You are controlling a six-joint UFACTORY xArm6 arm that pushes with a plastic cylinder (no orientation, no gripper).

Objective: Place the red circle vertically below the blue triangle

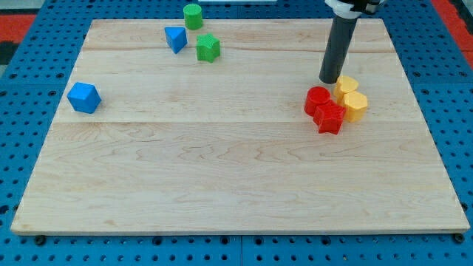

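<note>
The red circle (317, 100) lies at the view's right, pressed against a red star-shaped block (329, 118) below it. The blue triangle (176, 38) lies near the view's top, left of centre. My tip (328, 79) stands just above and slightly right of the red circle, beside a yellow block (345, 87). The dark rod rises from it to the view's top edge.
A second yellow block (355, 106) touches the red cluster on its right. A green circle (193, 15) and a green star (208, 48) lie next to the blue triangle. A blue cube-like block (83, 97) sits at the view's left. The wooden board (236, 192) is ringed by blue pegboard.
</note>
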